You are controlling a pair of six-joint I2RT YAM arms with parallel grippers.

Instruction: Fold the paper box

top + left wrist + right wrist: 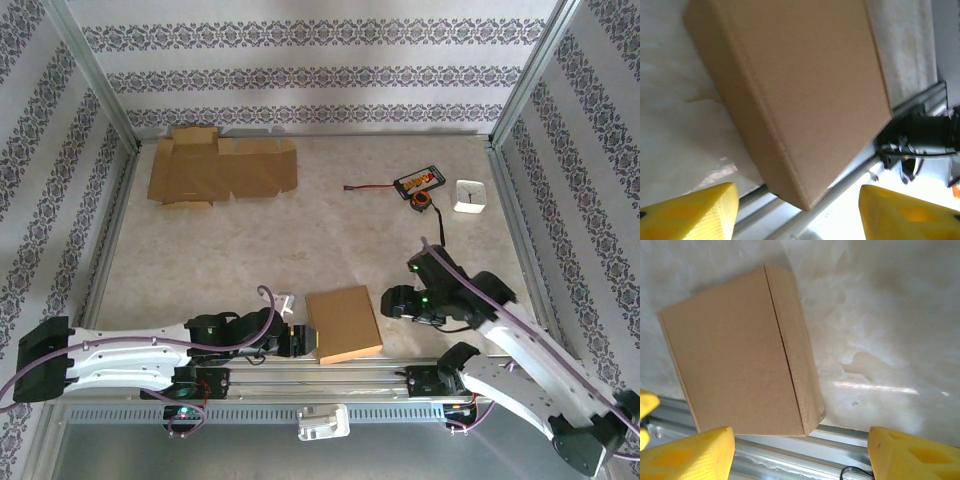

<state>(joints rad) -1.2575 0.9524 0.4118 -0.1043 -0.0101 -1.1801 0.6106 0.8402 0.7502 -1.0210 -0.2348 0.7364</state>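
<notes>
One closed paper box (343, 323) sits at the near edge between left gripper (797, 214) and right gripper (800, 454), both with fingers spread, holding nothing. Likely light, panels stiff, corners crushable, faces slick, so grip across the side walls, not the lid. Far left: one flat cardboard blank (222, 170); far right: one white cube (470, 195) and possibly one battery pack (418, 181), too small to be sure.

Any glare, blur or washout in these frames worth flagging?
Top external: hazy, washed out, low contrast, though the folded box reads fine. Left wrist: the box is close and soft, the left claw fingertips are blurred, and there is blown-out white near the bottom edge. Right wrist: box edges crisp, with a glare streak on the table.
</notes>
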